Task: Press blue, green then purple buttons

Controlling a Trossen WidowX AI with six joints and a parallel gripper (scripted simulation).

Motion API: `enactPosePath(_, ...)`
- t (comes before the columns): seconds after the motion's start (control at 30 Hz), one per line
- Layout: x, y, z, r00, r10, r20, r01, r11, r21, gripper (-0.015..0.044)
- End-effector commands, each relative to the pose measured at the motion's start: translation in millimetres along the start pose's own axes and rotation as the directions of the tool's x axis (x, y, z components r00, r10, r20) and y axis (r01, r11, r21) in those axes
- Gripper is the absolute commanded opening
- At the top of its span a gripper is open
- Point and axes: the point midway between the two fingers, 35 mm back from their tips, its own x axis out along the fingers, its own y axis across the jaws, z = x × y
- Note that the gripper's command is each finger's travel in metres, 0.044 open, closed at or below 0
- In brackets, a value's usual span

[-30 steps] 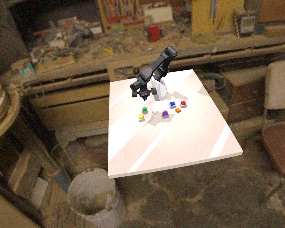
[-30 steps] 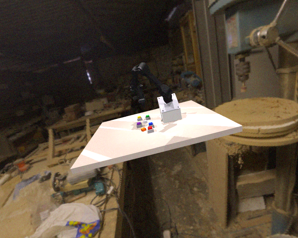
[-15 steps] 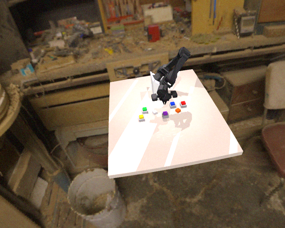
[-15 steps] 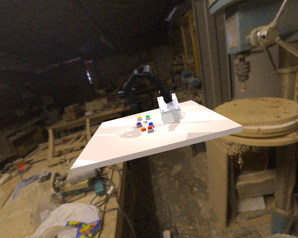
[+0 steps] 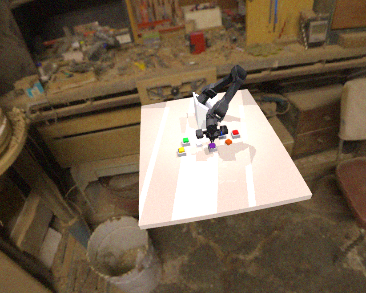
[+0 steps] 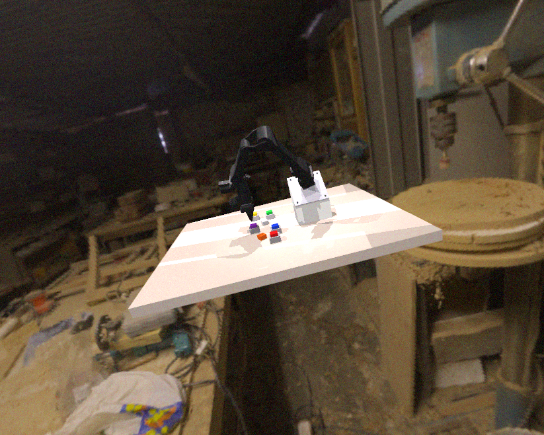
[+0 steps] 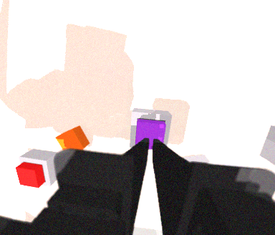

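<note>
My gripper is shut, with nothing between its fingertips. The tips are just above the purple button, over its near edge in the wrist view; a small gap shows in the exterior view. The purple cap stands up from its grey base. The green button is to the left in the top view, its cap up. The blue button is partly hidden behind the gripper in the top view; its cap stands up in the exterior view.
The red button and an orange block are on one side of the purple button. A yellow button and a white block are on the other side. The arm's white base stands behind.
</note>
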Motion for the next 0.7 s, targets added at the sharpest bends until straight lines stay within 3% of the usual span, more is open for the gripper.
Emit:
enactPosePath(0.0,8.1,-0.2,-2.4,1.0,0.005,-0.007,-0.005,1.0,0.008,0.002)
enactPosePath(0.67,29.9,0.4,-3.2,1.0,0.007,-0.008,-0.007,1.0,0.008,0.002)
